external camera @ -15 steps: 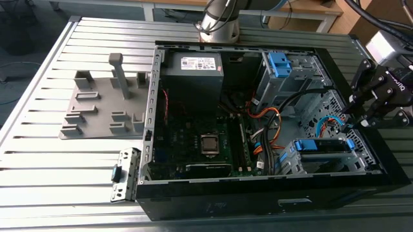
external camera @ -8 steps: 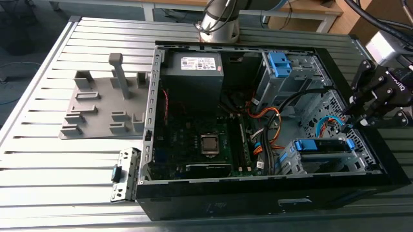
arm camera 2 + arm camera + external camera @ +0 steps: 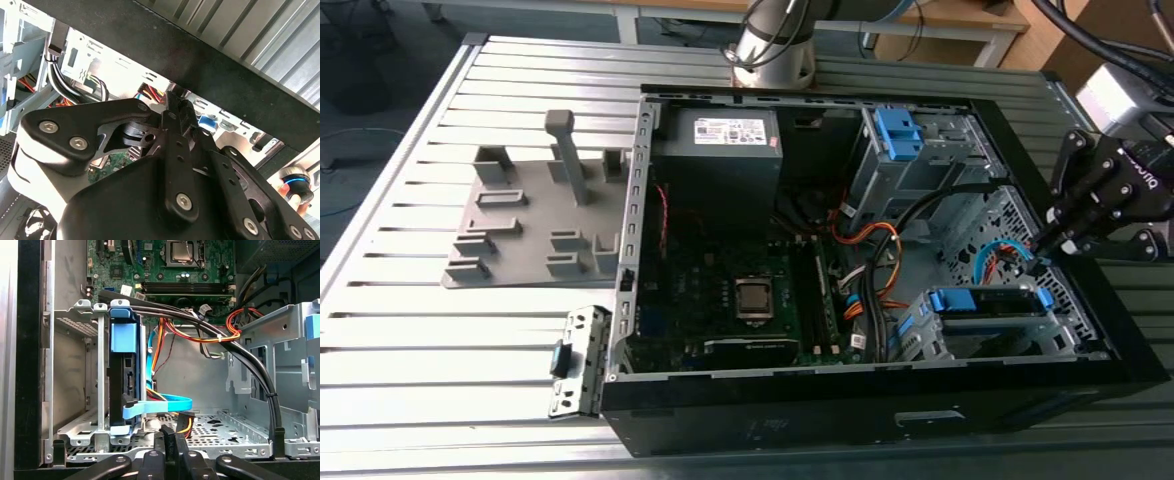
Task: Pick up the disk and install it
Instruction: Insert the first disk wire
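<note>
- the disk (image 3: pixel 983 300) sits in the metal cage (image 3: pixel 923 332) at the corner of the open case (image 3: pixel 854 405), toward the exterior view's right; in the first wrist view it stands on edge between the cage's rails (image 3: pixel 122 375)
- likely handling: stiff, dense for its size, smooth metal faces that could slip, and harmed by knocks; the safest hold looks like the narrow edges or the bracket (image 3: pixel 122 335), not the flat faces
- look: a dark body edge-on, framed by the blue plastic bracket with a tab at its end; its label is hidden
- a flat blue cable (image 3: pixel 165 405) and black cables (image 3: pixel 250 370) run just beside it
- the tool (image 3: pixel 1041 250) hangs over the case wall near the cage, fingers closed on something (image 3: pixel 167 432)
</note>
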`<state>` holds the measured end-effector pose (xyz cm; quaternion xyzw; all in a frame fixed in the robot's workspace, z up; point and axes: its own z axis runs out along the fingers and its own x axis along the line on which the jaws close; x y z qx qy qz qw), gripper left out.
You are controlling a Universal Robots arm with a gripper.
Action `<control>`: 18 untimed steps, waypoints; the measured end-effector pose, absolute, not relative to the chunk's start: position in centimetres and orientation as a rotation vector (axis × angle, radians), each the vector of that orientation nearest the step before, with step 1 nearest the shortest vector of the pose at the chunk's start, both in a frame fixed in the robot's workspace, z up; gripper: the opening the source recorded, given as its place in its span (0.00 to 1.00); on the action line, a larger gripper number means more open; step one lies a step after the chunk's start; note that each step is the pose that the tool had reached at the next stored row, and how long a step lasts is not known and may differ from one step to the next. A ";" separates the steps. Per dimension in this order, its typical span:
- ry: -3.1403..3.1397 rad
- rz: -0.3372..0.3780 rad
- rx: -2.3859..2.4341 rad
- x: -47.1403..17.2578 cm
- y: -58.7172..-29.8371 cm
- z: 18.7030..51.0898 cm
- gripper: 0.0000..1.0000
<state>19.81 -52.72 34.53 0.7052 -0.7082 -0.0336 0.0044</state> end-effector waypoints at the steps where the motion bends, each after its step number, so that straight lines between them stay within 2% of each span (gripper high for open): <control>1: -2.219 -0.105 2.209 19.8 -52.7 34.5 0.20; 13: -2.224 -0.094 2.215 19.0 -52.8 35.0 0.20; 18: -2.224 -0.094 2.215 18.6 -54.0 34.9 0.20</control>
